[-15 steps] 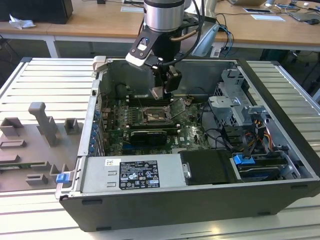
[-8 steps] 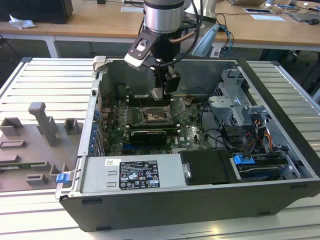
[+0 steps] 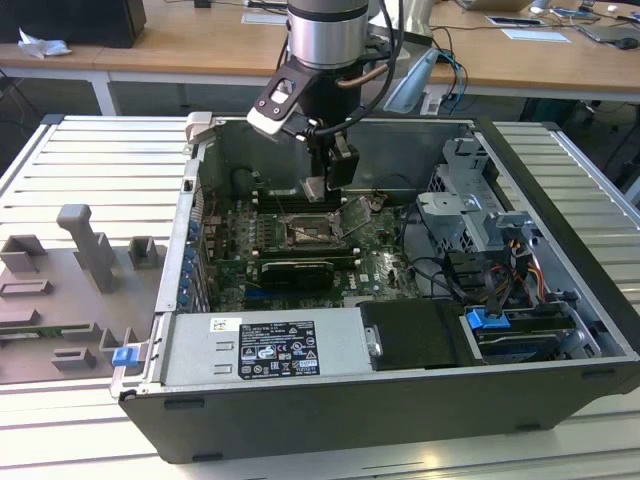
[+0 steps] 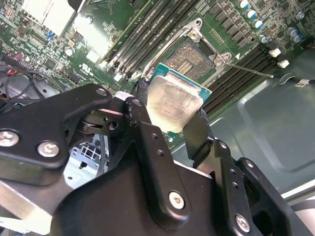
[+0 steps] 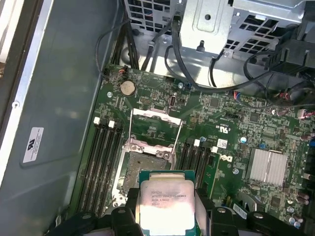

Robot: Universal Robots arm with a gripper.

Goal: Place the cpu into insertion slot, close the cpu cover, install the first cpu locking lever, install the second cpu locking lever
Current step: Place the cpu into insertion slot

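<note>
Silver-grey cpu (image 3: 314, 188) sits clamped in the tool (image 3: 322, 186) in the exterior view, insertion slot (image 3: 305, 235) below the tool, apart; cpu cover (image 3: 357, 214) raised beside it; second wrist view: fingers (image 4: 141, 98) pinch the cpu (image 4: 172, 101), insertion slot (image 4: 194, 59) beyond the tool tip; first wrist view: cpu cover (image 5: 155, 125) tilted open past the insertion slot (image 5: 142, 167).

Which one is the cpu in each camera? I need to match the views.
Exterior view: cpu held by the gripper, above the insertion slot.
Second wrist view: cpu between the fingers, close by the slot.
First wrist view: cpu between the fingers, close by the slot.
Shared landmark: the insertion slot.
</note>
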